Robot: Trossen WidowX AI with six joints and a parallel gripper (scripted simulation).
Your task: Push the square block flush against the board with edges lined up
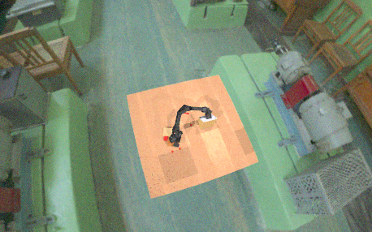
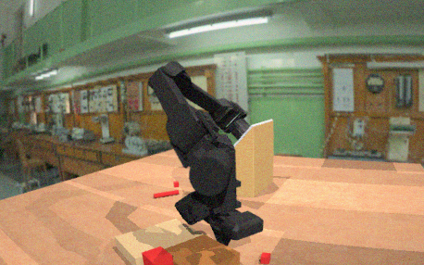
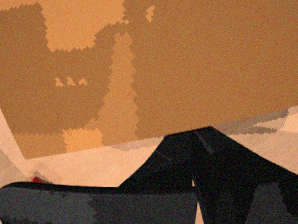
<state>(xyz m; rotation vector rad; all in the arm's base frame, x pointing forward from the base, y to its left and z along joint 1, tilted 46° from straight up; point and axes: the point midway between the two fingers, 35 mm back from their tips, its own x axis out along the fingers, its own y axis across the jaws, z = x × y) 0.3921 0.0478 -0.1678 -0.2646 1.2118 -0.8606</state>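
Observation:
An orange-brown flat piece point(image 2: 204, 254) point(image 3: 200, 65) lies beside a pale yellow flat piece point(image 2: 136, 238) point(image 1: 167, 131). In the exterior view no gap shows between them, but full contact and even edges cannot be confirmed. I cannot tell for certain which is the square block and which the board. My gripper point(image 2: 227, 242) point(image 3: 187, 128) point(image 1: 177, 145) is shut and empty. Its tip is low at the orange-brown piece's edge; in the wrist view it overlaps that edge, and touching cannot be told. The arm hides part of both pieces in the top view.
A red cube point(image 2: 157, 257) point(image 1: 166, 138) is at the near side of the two pieces. A small red cube point(image 2: 265, 258) lies to their right in the exterior view. A red bar point(image 2: 166, 194) and another small red cube point(image 2: 176, 183) lie farther back. A tall tan stand point(image 2: 254, 162) point(image 1: 207, 123) carries the arm.

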